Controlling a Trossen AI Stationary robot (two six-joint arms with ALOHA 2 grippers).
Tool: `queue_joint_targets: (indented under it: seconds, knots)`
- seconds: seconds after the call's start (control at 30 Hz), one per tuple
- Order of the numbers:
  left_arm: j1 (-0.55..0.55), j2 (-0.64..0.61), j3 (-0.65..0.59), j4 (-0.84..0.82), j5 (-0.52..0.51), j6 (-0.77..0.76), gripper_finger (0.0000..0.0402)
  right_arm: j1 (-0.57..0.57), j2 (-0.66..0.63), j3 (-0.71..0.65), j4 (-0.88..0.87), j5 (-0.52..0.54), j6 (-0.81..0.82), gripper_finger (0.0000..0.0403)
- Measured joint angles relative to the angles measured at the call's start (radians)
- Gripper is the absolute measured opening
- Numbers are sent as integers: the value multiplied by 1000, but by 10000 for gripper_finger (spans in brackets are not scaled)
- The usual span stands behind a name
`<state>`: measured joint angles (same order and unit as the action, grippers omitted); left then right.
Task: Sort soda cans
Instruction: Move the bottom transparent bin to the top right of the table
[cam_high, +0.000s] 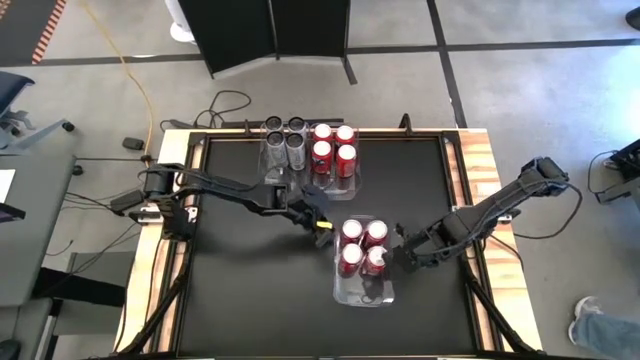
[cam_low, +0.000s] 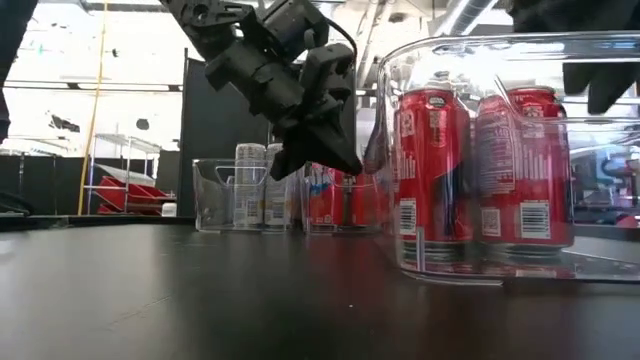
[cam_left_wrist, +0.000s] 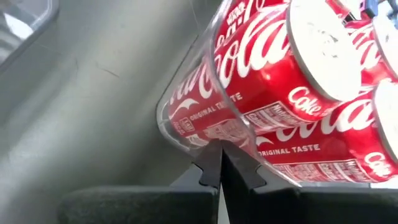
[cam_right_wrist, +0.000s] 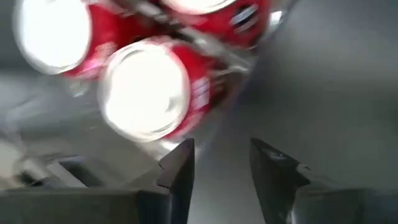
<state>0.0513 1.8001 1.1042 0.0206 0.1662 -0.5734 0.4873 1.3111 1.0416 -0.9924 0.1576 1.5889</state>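
Right gripper (cam_right_wrist: 221, 168): fingers spread with a clear gap, nothing between them; sits just off the right side of the near clear plastic bin (cam_high: 364, 290), well above the black table top (cam_high: 250, 300).
Left gripper (cam_left_wrist: 221, 168): fingers pressed together, holding nothing; tips close against the outside corner of the near bin, at its far-left side; in the low view it hangs above the table, left of the bin.
Near bin contents: four red Coca-Cola cans (cam_high: 362, 245), upright, packed two by two in the bin's far half; near half of the bin holds no can.
Far side of table: clear bin with four more red cans (cam_high: 333, 148), upright, two by two; touching its left side, a second clear bin with four silver-grey cans (cam_high: 284, 138), upright, two by two.
Both far bins stand well apart from the right gripper.
Surround: wooden table frame (cam_high: 480, 160); grey floor with a yellow cable (cam_high: 140, 80); a person's shoe at the picture's lower right corner (cam_high: 590, 318)
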Motion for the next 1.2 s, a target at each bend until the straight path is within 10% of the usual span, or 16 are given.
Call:
queue_joint_targets:
  seconds: [0.23, 0.67, 1.2]
  knots:
    - [19, -1, 0, -19, 12, 13, 0, -6, -3, 0, -66, 95, 64, 168]
    - [63, -121, -1, -175, 20, 113, 0, -320, -63, 19, -113, 23, -341, 96]
    - [87, -291, -2, -456, -82, 244, 0, -418, 53, 18, -65, -26, -556, 86]
